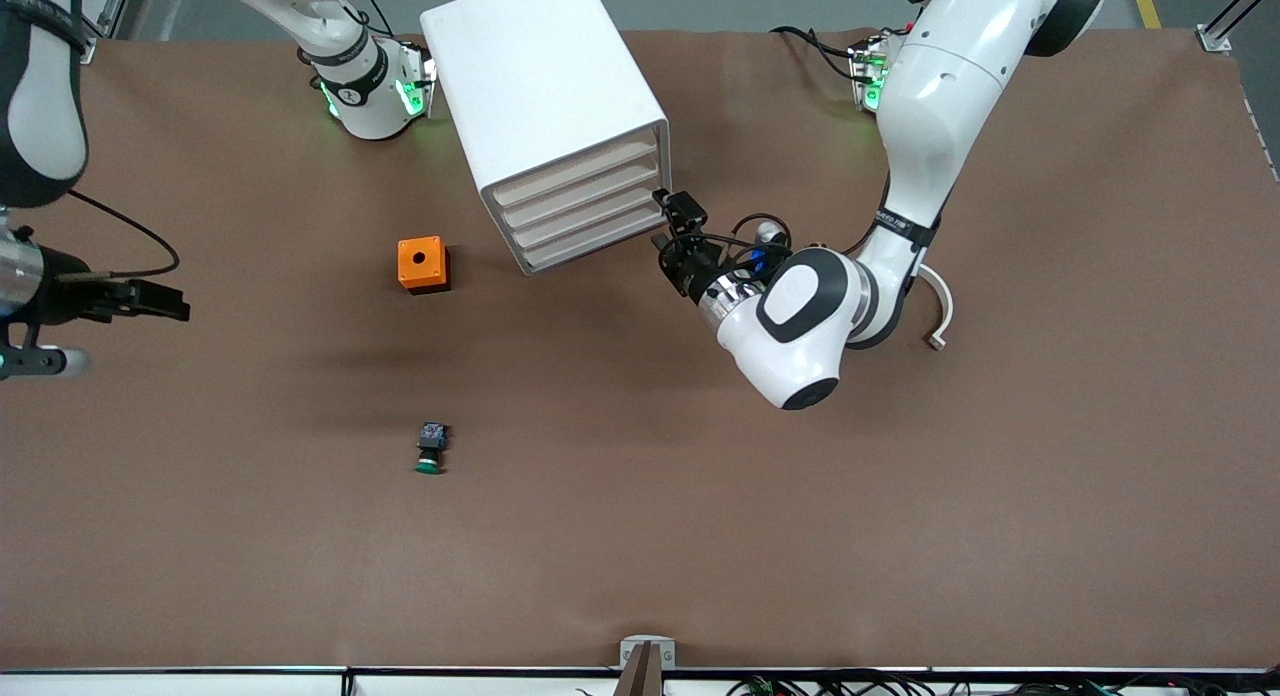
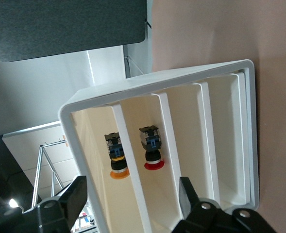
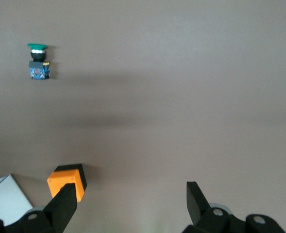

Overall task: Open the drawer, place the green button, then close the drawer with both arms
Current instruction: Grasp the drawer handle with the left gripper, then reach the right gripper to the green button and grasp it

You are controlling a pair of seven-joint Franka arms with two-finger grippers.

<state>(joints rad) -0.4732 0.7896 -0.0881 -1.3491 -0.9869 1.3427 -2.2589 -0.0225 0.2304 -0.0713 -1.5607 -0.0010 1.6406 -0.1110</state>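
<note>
Brown table (image 1: pixel 900 536); left gripper (image 1: pixel 672 234) gaping at drawer (image 1: pixel 590 238) front.

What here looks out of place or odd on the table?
The white cabinet stands turned at an angle to the table's edges. The green button lies on its side on the bare table, nearer the front camera than the orange box. Nothing looks spilled or broken.
</note>
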